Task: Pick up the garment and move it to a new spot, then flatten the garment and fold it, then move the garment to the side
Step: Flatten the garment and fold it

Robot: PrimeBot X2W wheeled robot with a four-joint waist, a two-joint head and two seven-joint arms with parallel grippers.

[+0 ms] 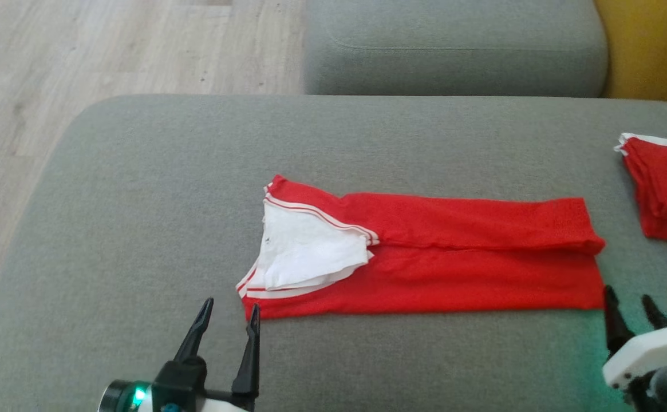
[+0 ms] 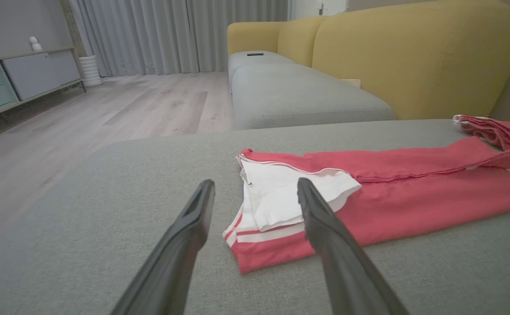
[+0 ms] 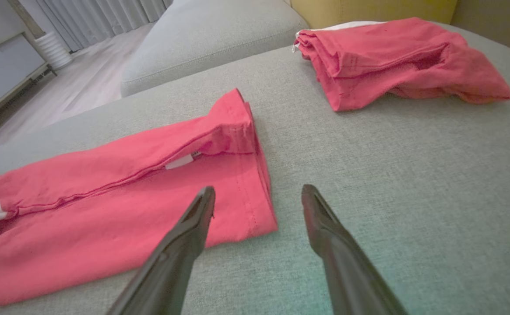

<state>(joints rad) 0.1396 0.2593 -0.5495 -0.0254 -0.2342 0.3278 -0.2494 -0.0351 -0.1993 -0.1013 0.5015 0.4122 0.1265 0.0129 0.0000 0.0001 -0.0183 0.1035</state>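
The red garment (image 1: 453, 257) lies flat on the grey cushion (image 1: 138, 200), folded into a long strip, its white collar and sleeve trim at the left end. The left wrist view looks at that white end of the garment (image 2: 390, 197); the right wrist view looks at the hem end of the garment (image 3: 106, 192). My left gripper (image 1: 230, 312) stands open just in front of the garment's near left corner, nothing between its fingers (image 2: 193, 218). My right gripper (image 1: 631, 300) is open too, by the near right corner, apart from the cloth, as its fingers (image 3: 325, 218) show.
A second folded red garment (image 1: 662, 186) lies at the cushion's right edge, also visible as a pile (image 3: 390, 61). Behind is another grey cushion (image 1: 453, 46) and a yellow sofa back (image 2: 412, 57). Wooden floor (image 1: 81, 57) lies beyond the left edge.
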